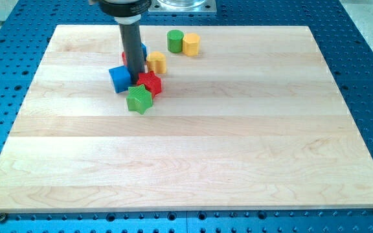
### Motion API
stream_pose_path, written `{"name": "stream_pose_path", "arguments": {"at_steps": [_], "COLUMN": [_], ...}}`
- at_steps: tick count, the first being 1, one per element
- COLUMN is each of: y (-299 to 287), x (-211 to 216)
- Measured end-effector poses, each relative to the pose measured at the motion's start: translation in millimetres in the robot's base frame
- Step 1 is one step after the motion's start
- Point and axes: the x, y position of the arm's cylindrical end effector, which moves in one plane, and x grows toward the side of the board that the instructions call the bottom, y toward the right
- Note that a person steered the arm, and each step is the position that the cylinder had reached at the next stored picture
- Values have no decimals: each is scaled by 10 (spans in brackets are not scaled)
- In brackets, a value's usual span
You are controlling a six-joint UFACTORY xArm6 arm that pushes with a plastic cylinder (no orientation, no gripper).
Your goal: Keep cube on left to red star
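A blue cube [119,78] sits on the wooden board [193,162], just left of a red star [150,83]. A green star [139,99] lies below and touches the red star. My tip [135,79] is down between the blue cube and the red star, right next to the cube's right side. The rod hides part of a red block and a blue block [142,51] behind it.
A yellow block [157,62] lies above the red star, to the rod's right. A green cylinder [175,41] and a yellow block [191,44] stand side by side near the board's top edge. A blue perforated table [368,77] surrounds the board.
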Motion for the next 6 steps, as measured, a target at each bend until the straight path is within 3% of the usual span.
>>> {"name": "stream_pose_path", "arguments": {"at_steps": [2, 4, 5, 6], "y": [-270, -1097, -1034, -570], "x": [-4, -89, 237, 636]}}
